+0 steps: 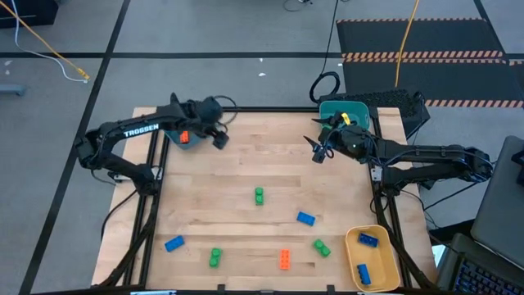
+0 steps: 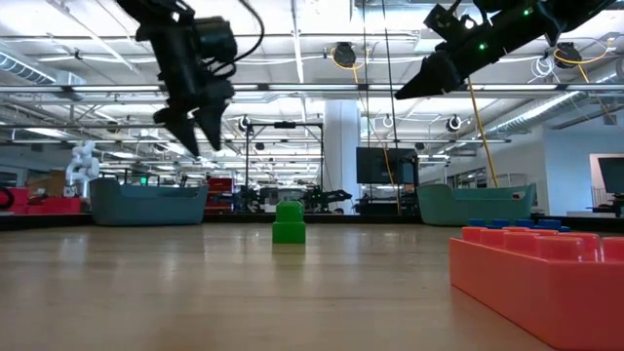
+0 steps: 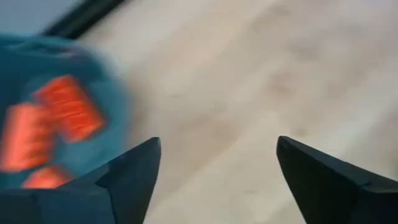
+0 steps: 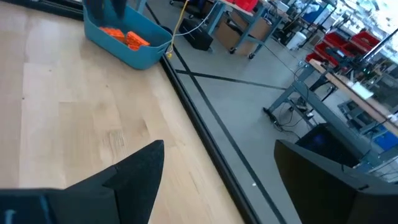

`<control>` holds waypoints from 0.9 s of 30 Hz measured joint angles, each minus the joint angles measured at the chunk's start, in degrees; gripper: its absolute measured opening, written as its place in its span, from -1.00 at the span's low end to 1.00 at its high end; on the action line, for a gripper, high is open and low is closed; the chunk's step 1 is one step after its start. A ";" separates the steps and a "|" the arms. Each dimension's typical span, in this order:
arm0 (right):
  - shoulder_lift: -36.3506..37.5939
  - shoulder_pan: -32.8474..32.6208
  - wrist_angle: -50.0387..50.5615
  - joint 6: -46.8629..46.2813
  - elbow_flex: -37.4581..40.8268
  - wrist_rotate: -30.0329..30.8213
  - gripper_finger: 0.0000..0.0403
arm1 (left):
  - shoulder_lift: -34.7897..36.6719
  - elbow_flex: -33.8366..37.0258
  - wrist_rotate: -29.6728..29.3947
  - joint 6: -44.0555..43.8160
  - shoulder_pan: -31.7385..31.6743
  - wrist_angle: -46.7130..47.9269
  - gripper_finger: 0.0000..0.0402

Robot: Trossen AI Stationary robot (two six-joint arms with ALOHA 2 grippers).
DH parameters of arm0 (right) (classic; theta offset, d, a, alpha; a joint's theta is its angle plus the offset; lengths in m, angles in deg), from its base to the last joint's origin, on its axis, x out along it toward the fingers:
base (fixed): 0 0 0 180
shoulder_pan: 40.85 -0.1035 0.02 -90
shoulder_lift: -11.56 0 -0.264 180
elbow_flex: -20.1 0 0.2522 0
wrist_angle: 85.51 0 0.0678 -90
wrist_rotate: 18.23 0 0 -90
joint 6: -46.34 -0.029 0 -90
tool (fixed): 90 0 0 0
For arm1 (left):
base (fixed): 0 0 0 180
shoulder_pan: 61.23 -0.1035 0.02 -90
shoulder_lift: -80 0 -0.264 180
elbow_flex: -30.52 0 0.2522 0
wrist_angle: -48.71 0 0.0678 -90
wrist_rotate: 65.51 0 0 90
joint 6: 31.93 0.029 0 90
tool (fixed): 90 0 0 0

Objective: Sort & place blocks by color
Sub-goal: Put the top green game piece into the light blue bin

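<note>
You have small studded plastic blocks scattered over the lower half of the pale wood-plank counter (image 1: 270, 147) in the high view: a green block (image 1: 259, 195) near the centre; a blue block (image 1: 305, 218) to its lower right; another blue block (image 1: 173, 243) at lower left with a second green block (image 1: 214, 257) beside it; an orange block (image 1: 284, 259) at bottom centre; a third green block (image 1: 321, 247) just left of the yellow bin (image 1: 352, 246); that rounded, glossy bin at lower right holds two blue blocks (image 1: 366, 256); the teal bin (image 1: 178, 143) at upper left holds orange blocks (image 4: 121, 35), ribbed with studs and blurred in the left wrist view; a second teal bin (image 1: 332, 108) sits at upper right, partly hidden by the right arm; your left gripper (image 1: 221, 139) hovers just beside the upper-left bin, its dark tapered fingers spread wide and empty; your right gripper (image 1: 318, 152) hangs above bare wood near the upper-right bin, fingers likewise parted, holding nothing; in the low view the centre green block stands upright on smooth grain, the orange one looms at lower right.
</note>
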 joint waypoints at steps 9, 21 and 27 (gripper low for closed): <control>-3.02 -0.02 0.56 -6.32 0.00 -8.96 0.48 | -0.01 0.02 -5.11 -1.92 17.36 -12.23 0.36; -10.29 0.02 2.14 -10.28 0.00 -11.04 0.48 | -0.01 8.56 -15.38 -12.10 33.81 -26.47 0.32; -15.48 -0.20 -3.04 -13.44 0.00 -17.99 0.48 | -0.03 17.27 -15.86 -12.94 38.07 -43.65 0.33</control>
